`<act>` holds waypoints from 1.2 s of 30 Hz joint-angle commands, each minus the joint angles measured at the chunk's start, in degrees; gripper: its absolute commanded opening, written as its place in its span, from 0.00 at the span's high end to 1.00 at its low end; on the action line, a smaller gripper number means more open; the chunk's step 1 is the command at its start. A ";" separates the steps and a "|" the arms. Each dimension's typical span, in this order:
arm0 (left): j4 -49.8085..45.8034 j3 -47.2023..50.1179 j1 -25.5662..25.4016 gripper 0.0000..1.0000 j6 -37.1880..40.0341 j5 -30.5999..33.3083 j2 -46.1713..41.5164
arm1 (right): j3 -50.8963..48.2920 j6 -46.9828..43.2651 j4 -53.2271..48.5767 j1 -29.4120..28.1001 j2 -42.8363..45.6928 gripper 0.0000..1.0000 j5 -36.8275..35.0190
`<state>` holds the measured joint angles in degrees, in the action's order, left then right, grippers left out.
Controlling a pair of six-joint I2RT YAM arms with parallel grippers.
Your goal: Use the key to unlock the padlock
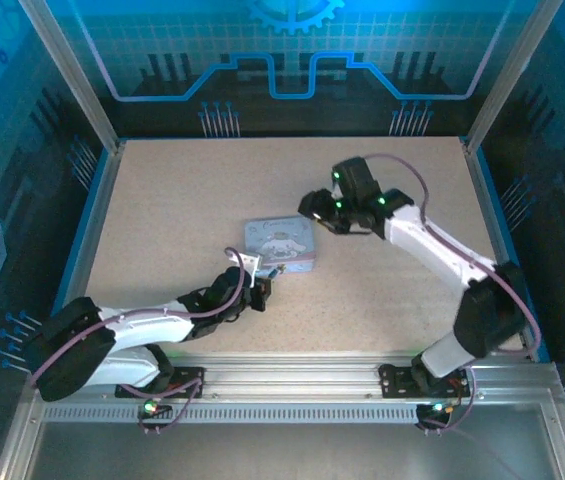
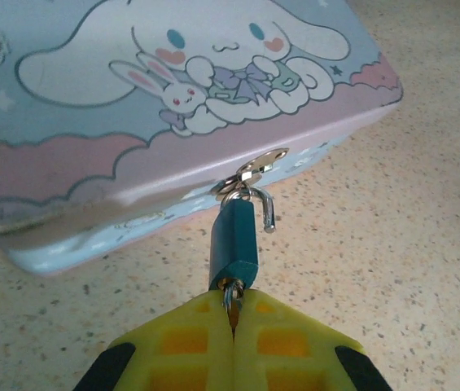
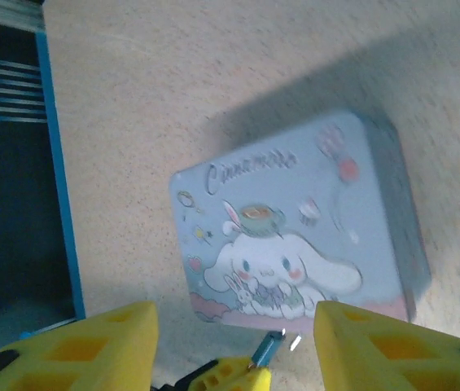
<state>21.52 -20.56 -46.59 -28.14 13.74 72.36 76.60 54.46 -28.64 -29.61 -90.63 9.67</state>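
Left claw (image 2: pixel 231 314): mine, closed down hard. The two yellow pads (image 2: pixel 182 342) meet with no gap, and they pinch the head of the key.
Key (image 2: pixel 230 293): only a sliver of metal shows, between my pad tips and the end of the padlock. It runs straight into the end of the body that faces me.
Padlock (image 2: pixel 234 240): small teal block at the tin's near side, pointing from the tin toward my left claw. I cannot tell whether it touches the bench.
Shackle (image 2: pixel 264 204): thin and silver, hooked through the hasp. One leg ends in the open just beside the body, not inside it.
Hasp (image 2: pixel 256 165): a shiny tab and ring on the tin's front wall, just under the lid's edge.
Tin (image 1: pixel 282 243): pale blue and pink, with a white cartoon dog and a bunny on the lid. It lies flat with the lid shut, about the middle of the bench, its locked side turned to the near edge.
Right claw (image 3: pixel 236 314): mine too, spread wide with nothing between the fingers. It hangs in the air above the tin's far right corner, looking down on the lid.
Bench (image 1: pixel 162 220): pale speckled board with a blue rim.
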 commanded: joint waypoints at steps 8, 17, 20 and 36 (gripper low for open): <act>-4.61 -1.23 10.71 1.00 6.33 -2.91 0.28 | 24.25 -18.33 -10.96 -0.36 -27.77 0.44 10.19; -1.21 -3.00 17.43 1.00 9.08 -7.54 5.55 | 24.80 -20.45 -11.01 -2.34 -32.30 0.46 12.33; 0.98 -3.00 18.19 1.00 9.16 -8.05 7.44 | 21.28 -20.27 -9.39 -2.86 -31.22 0.49 12.78; 4.92 -3.83 18.47 1.00 6.46 -8.05 10.97 | -1.64 -13.60 -5.77 -6.62 -18.02 0.54 5.59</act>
<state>26.96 -23.14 -28.60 -20.84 6.52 82.52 79.57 38.15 -27.53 -33.76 -108.20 17.30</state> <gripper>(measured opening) 0.051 0.458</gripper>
